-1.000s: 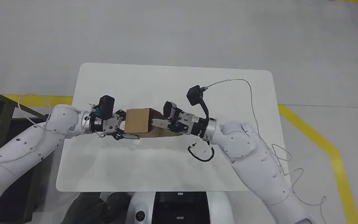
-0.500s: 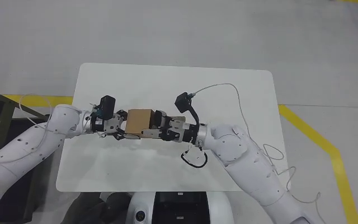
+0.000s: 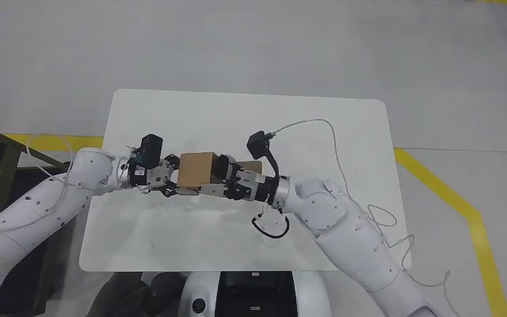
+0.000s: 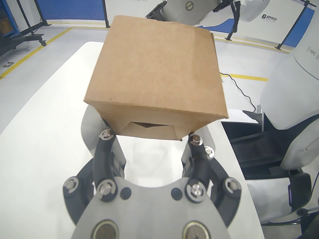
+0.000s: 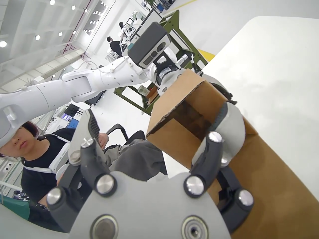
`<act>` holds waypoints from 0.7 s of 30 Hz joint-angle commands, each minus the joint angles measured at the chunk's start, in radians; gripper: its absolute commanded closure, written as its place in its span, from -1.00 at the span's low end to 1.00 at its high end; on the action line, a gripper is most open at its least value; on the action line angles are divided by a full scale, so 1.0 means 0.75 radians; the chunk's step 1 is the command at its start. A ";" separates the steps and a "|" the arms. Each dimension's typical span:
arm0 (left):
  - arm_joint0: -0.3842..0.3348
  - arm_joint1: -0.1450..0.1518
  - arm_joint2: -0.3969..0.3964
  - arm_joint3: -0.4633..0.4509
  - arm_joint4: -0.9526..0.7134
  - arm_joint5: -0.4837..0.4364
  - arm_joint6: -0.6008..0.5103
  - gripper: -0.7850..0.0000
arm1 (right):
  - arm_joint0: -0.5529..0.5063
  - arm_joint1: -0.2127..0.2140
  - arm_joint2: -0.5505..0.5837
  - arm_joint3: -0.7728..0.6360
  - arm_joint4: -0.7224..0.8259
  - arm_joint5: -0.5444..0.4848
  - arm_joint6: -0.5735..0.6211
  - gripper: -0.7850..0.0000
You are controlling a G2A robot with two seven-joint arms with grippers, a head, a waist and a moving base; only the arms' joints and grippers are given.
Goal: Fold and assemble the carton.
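1. We see a brown carton (image 3: 196,171) held over the left-middle of a white table (image 3: 317,135), lying on its side between the two arms.
2. The left gripper (image 4: 149,138) sits at the carton's left end. Its two fingers (image 4: 106,135) are spread to the width of the box and clamp the two lower corners of that end. That end already looks closed, with a tuck flap folded in.
3. The right gripper (image 5: 157,115) is at the carton's right end, which is open and dark inside. Its jaws stand wide apart and hold nothing. One finger (image 5: 229,120) lies against the mouth of the box, on a long loose flap (image 5: 261,175). The other finger points into free air, well clear of the cardboard.
4. Over the last second the right arm has slid left across the table and turned its wrist. Its gripper was a little apart from the box and is now right up against the open end. The left gripper and the carton have barely moved.
5. We judge that the left arm is serving as a steady brace while the right arm gets into place to push the remaining flap shut. The open right end is the work still left.
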 commanded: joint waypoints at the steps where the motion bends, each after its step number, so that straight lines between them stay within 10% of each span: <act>1: 0.004 0.000 -0.005 0.006 -0.004 0.000 0.000 0.04 | -0.020 0.007 0.023 -0.024 -0.005 0.003 -0.001 -1.00; 13: 0.025 -0.003 -0.034 0.033 0.002 0.000 0.000 0.04 | -0.176 0.065 0.287 -0.217 0.028 -0.014 -0.020 -1.00; 21: 0.049 0.011 -0.077 0.010 -0.019 0.000 0.000 0.07 | -0.232 0.094 0.469 -0.144 0.234 0.304 0.109 -1.00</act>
